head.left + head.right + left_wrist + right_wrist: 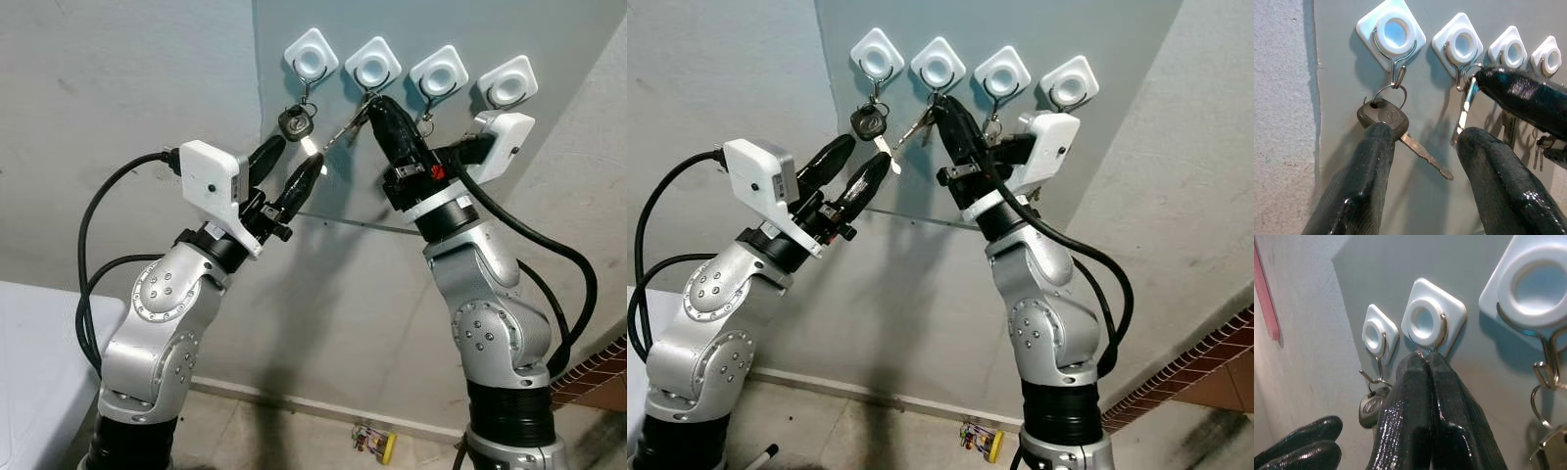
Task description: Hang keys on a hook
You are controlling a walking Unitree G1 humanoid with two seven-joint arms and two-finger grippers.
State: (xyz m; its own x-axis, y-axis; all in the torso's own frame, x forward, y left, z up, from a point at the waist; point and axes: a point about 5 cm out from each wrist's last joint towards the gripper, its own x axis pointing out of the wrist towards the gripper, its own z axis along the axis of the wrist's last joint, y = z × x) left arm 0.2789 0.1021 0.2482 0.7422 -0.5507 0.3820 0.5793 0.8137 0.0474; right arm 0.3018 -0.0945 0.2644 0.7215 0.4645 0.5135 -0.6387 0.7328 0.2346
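Your right gripper (374,106) has its fingers clenched on the ring end of a silver key (1463,113), pressed right up under the second hook (372,65) from the left. The key's blade hangs toward seven o'clock from those fingertips. I cannot tell whether the ring is over the wire yet, so treat the hanging as nearly done, not finished. Your left gripper (294,162) sits at eight o'clock of that hook, fingers released, with the silver key's tip just beside one of them. A black-headed key (295,122) already hangs on the first hook (311,55). Still to do: seat the ring, let go, back away.
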